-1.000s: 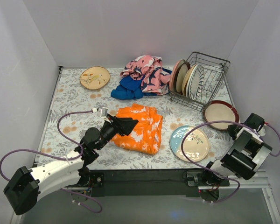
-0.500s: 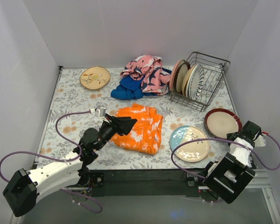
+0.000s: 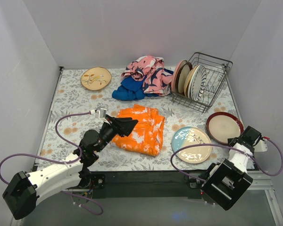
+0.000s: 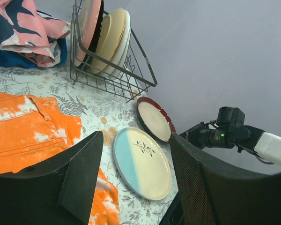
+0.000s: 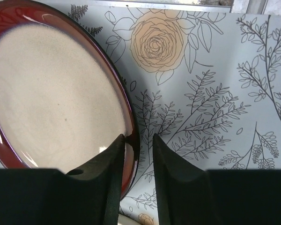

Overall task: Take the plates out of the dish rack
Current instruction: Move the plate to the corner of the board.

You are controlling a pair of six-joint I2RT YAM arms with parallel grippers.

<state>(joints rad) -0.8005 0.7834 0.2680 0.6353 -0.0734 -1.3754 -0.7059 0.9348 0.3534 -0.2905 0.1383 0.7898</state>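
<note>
The dark wire dish rack [image 3: 214, 71] at the back right holds several plates [image 3: 191, 80] on edge; it also shows in the left wrist view, dish rack [image 4: 131, 80]. Three plates lie flat on the table: a tan one [image 3: 96, 78], a blue-cream one [image 3: 192, 144] and a red-rimmed one [image 3: 223, 127]. My right gripper [image 5: 138, 138] is open, straddling the near rim of the red-rimmed plate [image 5: 51, 98], with a gap beside the rim. My left gripper [image 4: 136, 138] hangs open and empty above the orange cloth [image 3: 139, 128].
A pink and blue cloth heap [image 3: 141, 77] lies left of the rack. The table's right edge and side wall are close to my right gripper [image 3: 244, 138]. Purple cables loop near both arm bases. Floral tablecloth [image 5: 215, 93] shows right of the red-rimmed plate.
My right arm has brought the red-rimmed plate nearer, and its jaws have parted from the rim. The left arm has barely moved.
</note>
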